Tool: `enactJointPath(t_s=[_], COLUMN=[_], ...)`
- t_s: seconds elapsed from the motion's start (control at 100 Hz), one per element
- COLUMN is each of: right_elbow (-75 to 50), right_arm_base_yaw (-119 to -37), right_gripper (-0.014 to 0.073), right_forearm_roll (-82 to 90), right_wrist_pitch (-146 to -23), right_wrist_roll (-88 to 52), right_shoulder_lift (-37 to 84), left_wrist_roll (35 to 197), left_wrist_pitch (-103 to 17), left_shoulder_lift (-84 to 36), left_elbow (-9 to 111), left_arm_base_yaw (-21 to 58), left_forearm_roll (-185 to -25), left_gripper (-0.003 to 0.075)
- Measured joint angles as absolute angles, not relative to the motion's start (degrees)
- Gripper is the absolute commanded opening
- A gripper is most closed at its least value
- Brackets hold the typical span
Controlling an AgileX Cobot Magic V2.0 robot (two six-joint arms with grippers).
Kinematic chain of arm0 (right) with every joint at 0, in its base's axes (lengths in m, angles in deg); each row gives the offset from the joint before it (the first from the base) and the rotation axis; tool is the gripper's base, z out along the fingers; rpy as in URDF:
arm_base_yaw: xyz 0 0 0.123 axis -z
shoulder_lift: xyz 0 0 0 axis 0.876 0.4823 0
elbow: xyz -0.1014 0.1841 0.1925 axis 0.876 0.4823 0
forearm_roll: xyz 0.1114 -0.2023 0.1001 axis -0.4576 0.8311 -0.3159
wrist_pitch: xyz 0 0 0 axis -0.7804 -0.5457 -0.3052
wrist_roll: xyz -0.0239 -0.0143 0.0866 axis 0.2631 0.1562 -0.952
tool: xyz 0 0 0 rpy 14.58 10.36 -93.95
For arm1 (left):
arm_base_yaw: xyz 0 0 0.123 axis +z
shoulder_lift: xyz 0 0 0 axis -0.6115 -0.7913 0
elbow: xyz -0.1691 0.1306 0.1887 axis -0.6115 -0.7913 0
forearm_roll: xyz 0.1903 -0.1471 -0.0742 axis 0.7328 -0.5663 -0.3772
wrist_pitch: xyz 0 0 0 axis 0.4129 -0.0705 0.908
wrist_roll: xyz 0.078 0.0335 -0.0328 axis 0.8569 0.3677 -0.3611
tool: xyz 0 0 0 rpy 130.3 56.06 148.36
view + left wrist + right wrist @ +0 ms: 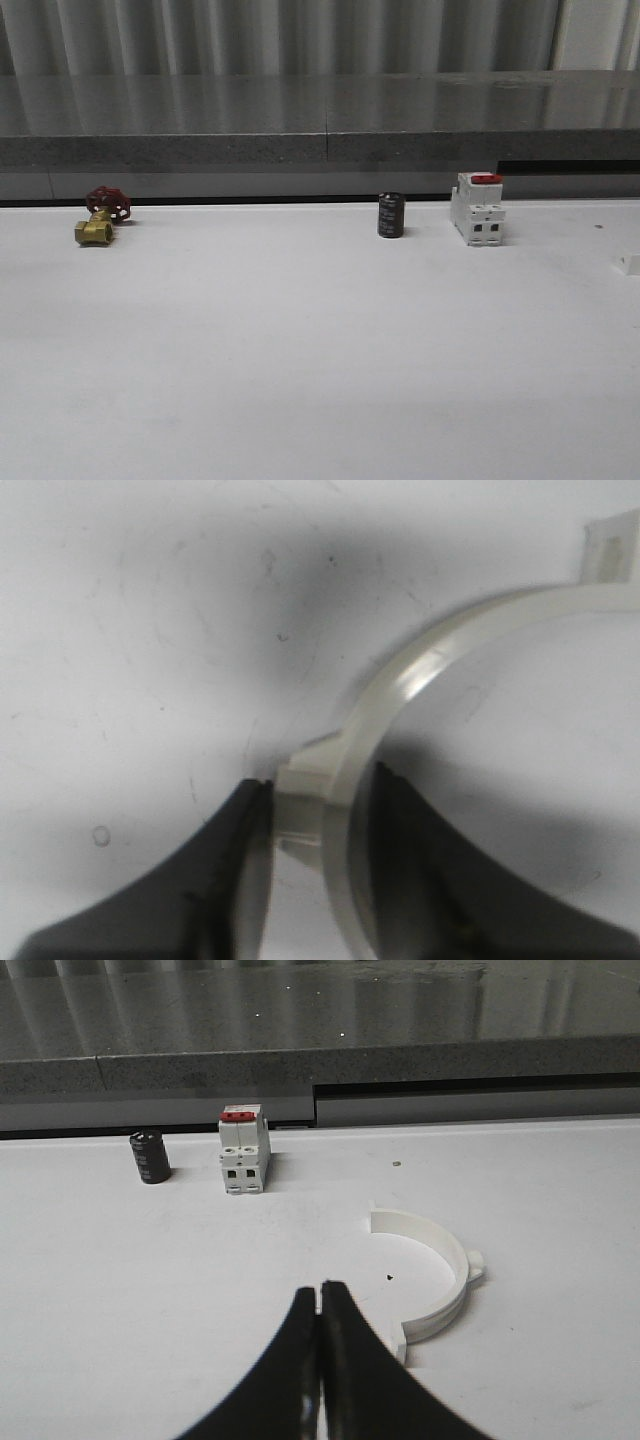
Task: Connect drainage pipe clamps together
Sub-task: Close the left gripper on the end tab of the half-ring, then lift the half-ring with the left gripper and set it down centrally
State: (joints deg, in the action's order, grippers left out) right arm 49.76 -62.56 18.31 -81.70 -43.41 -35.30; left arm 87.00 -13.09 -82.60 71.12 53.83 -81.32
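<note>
Front view has three small things lined along the far edge of the white surface [300, 350]: one brass valve [97, 225] with a red handwheel at about 10 o'clock, one black capacitor [391, 215] near 12, one white breaker [477, 208] with a red switch just right of it. There's a bit of white plastic [630, 263] at the right edge, too cropped to identify. The whole near half is open. The left wrist view gets what the front doesn't: the left fingers [245, 880] closing on a clamp half [400, 690], about to pinch its band by a small lug, curve arcing away over the surface. The right wrist view shows the second clamp half [435, 1270] lying flat, opening toward 9 o'clock, near the right fingers [340, 1360], which are pressed together with nothing in them. So two halves, well apart from the breaker.
</note>
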Motion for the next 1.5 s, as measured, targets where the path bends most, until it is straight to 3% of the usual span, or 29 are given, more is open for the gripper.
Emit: enactJointPath(t_s=[0.03, 0.45, 0.72, 1.06, 1.5], right_elbow=[49.8, 49.8, 49.8, 49.8, 49.8], right_arm_base_yaw=[-62.6, -62.6, -62.6, -62.6, -62.6], right_gripper=[-0.0066, -0.0066, -0.0066, -0.0066, -0.0066], right_forearm_roll=[18.3, 18.3, 18.3, 18.3, 18.3], right_wrist_pitch=[-81.7, -81.7, -81.7, -81.7, -81.7], right_wrist_roll=[-43.4, -43.4, -43.4, -43.4, -43.4], right_shoulder_lift=[-35.3, -35.3, -35.3, -35.3, -35.3], left_wrist_roll=[87.0, 86.8, 78.1, 63.9, 59.0], left_wrist_pitch=[-13.1, -6.1, -5.6, -15.5, -18.6], left_shoulder_lift=[-82.6, -75.6, -66.1, -68.2, -75.3], left_elbow=[71.1, 71.1, 65.6, 63.4, 63.4], left_arm_base_yaw=[53.8, 52.0, 39.1, 18.7, 15.4], left_forearm_roll=[-81.2, -84.4, -88.4, -88.6, -88.7], left_gripper=[-0.0024, -0.002, -0.002, -0.002, -0.002])
